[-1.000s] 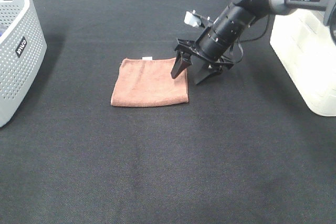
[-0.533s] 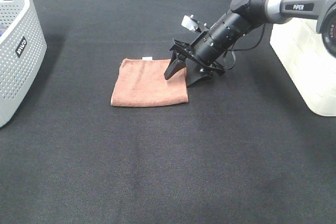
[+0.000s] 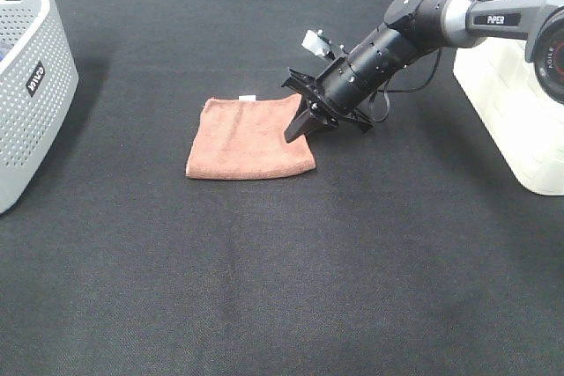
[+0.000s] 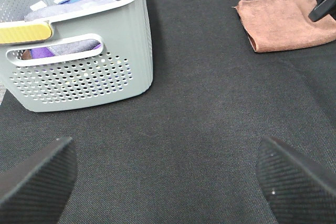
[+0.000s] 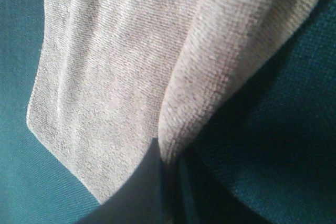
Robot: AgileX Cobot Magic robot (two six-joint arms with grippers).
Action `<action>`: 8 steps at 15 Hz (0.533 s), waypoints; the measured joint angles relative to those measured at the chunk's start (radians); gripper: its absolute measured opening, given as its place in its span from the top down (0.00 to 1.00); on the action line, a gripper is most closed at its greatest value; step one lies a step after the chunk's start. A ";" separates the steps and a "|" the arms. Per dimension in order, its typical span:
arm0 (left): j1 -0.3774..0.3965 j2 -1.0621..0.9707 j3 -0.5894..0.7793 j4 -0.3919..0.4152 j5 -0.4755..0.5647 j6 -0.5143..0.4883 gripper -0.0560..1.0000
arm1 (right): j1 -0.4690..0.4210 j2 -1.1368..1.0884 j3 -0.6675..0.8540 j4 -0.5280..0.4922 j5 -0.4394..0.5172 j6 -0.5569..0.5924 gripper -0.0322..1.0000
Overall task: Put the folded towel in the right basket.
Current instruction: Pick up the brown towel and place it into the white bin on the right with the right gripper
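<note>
The folded brown towel lies flat on the black table, left of centre. It also shows in the left wrist view and fills the right wrist view. My right gripper is at the towel's right edge, shut on it, and the pinched edge is raised into a ridge between the fingers. The right basket is white and stands at the table's right edge. My left gripper is open and empty, low over bare table, far from the towel.
A grey perforated basket stands at the left edge. In the left wrist view it holds several folded clothes. The right arm stretches from the upper right across the table to the towel.
The right gripper moved left onto the towel's right edge and closed its fingers on it. The towel body has not moved.
</note>
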State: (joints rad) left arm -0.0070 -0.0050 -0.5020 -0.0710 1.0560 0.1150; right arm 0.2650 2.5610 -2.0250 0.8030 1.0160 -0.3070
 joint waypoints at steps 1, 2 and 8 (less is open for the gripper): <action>0.000 0.000 0.000 0.000 0.000 0.000 0.11 | 0.000 0.000 -0.018 -0.005 0.016 0.000 0.97; 0.000 0.000 0.000 0.000 0.000 0.000 0.11 | 0.000 0.001 -0.049 -0.014 0.044 0.002 0.97; 0.000 0.000 0.000 0.000 0.000 0.000 0.11 | 0.000 -0.006 -0.398 -0.208 0.188 0.171 0.97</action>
State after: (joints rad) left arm -0.0070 -0.0050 -0.5020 -0.0710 1.0560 0.1150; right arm 0.2650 2.5550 -2.4230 0.5950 1.2040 -0.1360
